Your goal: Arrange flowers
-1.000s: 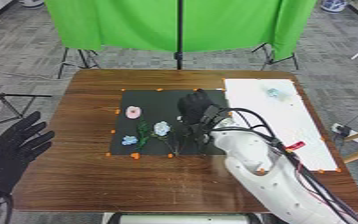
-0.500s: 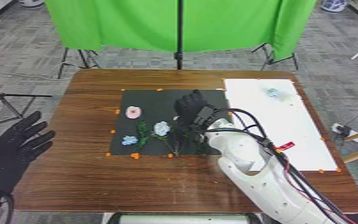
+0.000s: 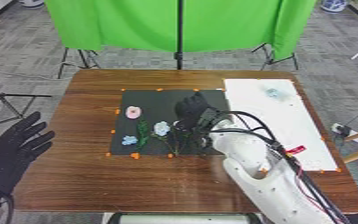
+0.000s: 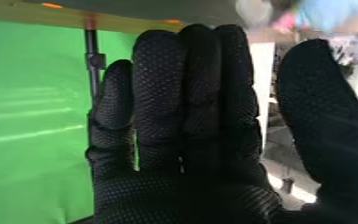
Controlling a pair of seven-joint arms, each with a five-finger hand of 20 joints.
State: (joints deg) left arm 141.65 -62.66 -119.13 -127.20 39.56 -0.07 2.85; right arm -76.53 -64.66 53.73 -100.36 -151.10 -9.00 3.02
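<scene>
Being held over mat (image 3: 158,99) at 1 o'clock, right hand (image 3: 191,109), fingers straight, pink flower (image 3: 134,112) laid at 10, small blue flower (image 3: 129,140) at 8, left hand (image 3: 7,152) spread beyond 9

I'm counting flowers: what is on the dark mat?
On the dark mat lie a pink bloom, a pale blue flower, a smaller blue flower and green leaves. The right hand and arm hide part of its right side, so anything under them cannot be seen.
</scene>
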